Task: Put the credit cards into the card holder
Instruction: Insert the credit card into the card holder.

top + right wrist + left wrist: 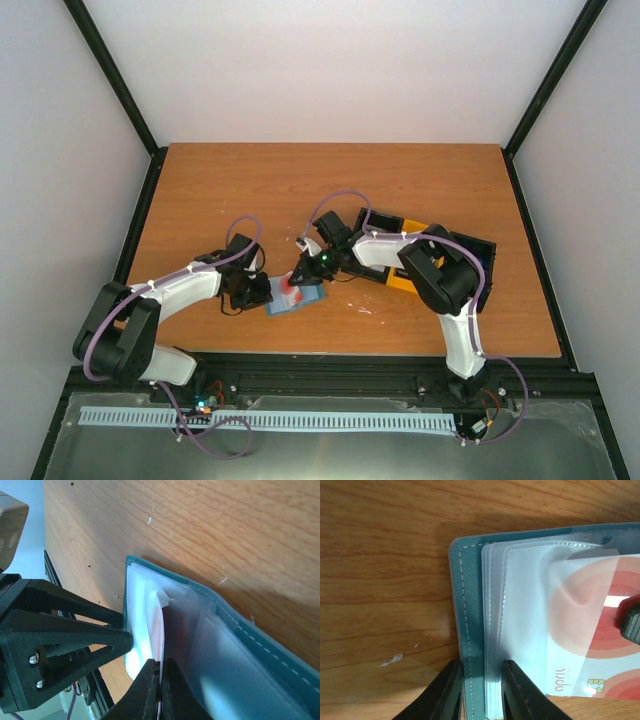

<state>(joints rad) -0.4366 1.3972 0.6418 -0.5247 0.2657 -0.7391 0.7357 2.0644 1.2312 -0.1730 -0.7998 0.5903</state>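
Pinching a credit card (580,645) by its edge, the right gripper (161,695) has its two fingers pressed almost together, with only the thin white-and-red plastic showing between them in the right wrist view. The card is white with red rings, a small chip and the word "april" printed near one end. A good part of it lies under one of the clear sleeves (530,590) of the card holder (467,605); the rest shows bare beyond the sleeve's edge. From the left wrist camera, one tip of the right gripper shows as a dark shape on the card at the right border of the picture.

The card holder lies open on the table (380,580) near the front edge, between the two arms, teal cover down and sleeve stack facing up.

The left gripper (482,700) stands over the holder's left side. Its fingers (450,695) are a narrow gap apart, and the stitched teal border and the bound edge of the sleeves run between them. One finger sits at the outer rim of the cover, the other on top of the sleeves. Whether they clamp that strip or only press on it cannot be told from these views. In the right wrist view, the black body of the left gripper reaches the holder's edge just beside the card.

A black-and-yellow tray (484,262) lies further back on the right, partly hidden by the right arm.
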